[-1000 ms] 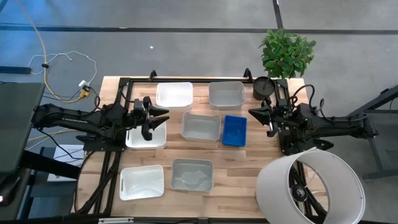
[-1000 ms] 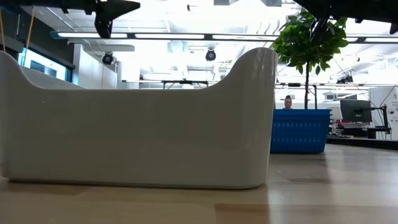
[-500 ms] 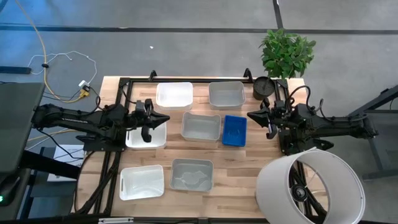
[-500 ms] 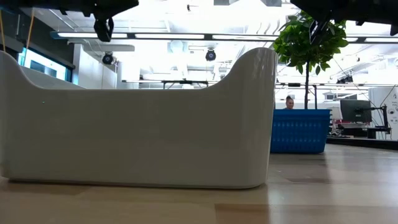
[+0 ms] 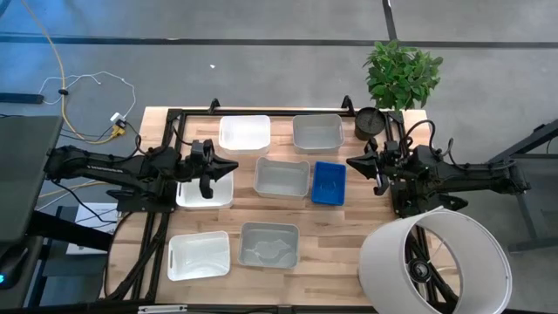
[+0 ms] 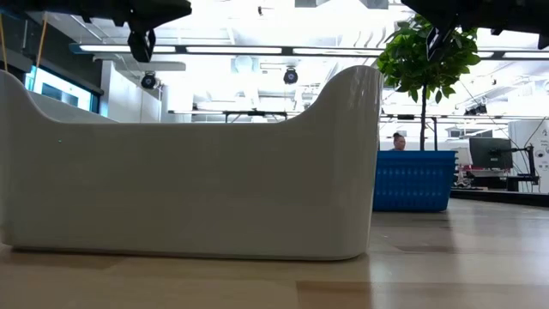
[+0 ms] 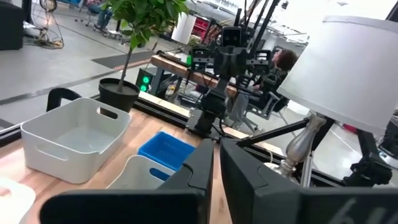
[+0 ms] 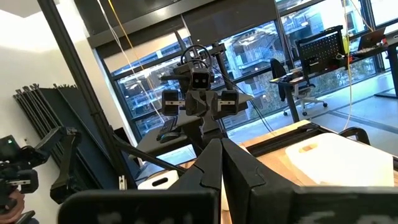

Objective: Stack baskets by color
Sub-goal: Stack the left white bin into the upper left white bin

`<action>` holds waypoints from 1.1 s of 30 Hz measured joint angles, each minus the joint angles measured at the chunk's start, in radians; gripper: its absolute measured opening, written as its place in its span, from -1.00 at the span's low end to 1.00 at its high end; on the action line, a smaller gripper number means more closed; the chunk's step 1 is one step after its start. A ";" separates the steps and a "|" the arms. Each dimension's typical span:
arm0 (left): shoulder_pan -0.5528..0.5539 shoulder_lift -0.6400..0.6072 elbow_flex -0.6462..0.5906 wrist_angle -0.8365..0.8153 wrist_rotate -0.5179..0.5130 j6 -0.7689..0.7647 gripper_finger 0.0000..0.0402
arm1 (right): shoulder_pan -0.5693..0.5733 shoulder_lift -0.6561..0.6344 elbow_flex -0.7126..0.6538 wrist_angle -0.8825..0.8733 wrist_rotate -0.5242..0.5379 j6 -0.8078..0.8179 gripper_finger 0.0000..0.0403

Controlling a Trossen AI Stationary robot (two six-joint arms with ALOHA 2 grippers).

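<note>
Left gripper [image 5: 228,166] is sitting with its two dark fingers [image 7: 200,165] pressed together, nothing between them, above the right edge of a shallow white plastic rectangular basket [image 5: 189,194] at the table's nine o'clock side. Directly toward six o'clock from that bin, a second white plastic basket [image 5: 199,255] is lying near the front edge of the pale wooden slatted table [image 5: 331,235]. Toward twelve o'clock, a third white plastic basket [image 5: 244,133] is standing near the far edge.

Moving rightward, a translucent grey plastic rectangular basket [image 5: 269,244] is resting at six o'clock, just beside the front white one. Another grey basket [image 5: 282,177] is occupying the table's centre, and a third grey one [image 5: 317,133] is sitting at roughly one o'clock, near the far edge. A smaller bright blue plastic basket [image 5: 329,183] is lying just beside the centre grey bin, on its three o'clock side; whether more blue ones are nested in it cannot be told.

Right gripper [image 5: 353,162] is holding its fingers [image 8: 214,163] closed on nothing, hovering near the blue basket's three o'clock side, apart from it.

A small black plant pot [image 5: 370,123] with a leafy green plant [image 5: 401,74] is standing at two o'clock. A large white cylindrical lampshade [image 5: 434,265] is occupying the five o'clock corner.
</note>
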 joint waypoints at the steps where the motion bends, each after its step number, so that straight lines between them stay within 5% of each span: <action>1: 0.000 0.000 0.000 -0.001 0.000 0.005 -0.89 | 0.000 0.000 0.000 0.000 0.000 0.000 -1.00; 8: 0.002 0.000 0.011 -0.108 -0.011 0.067 -0.77 | 0.000 0.000 0.000 0.000 0.000 0.023 -1.00; 20: 0.181 0.070 0.193 -0.970 0.003 0.116 -0.11 | 0.000 0.000 0.000 0.000 0.000 0.023 -1.00; 26: 0.281 0.194 0.208 -0.993 0.099 0.123 0.13 | 0.000 0.000 0.000 0.000 0.008 0.023 -1.00; 33: 0.364 0.389 0.268 -1.004 0.120 0.221 0.16 | 0.000 0.000 0.000 0.000 0.008 0.023 -1.00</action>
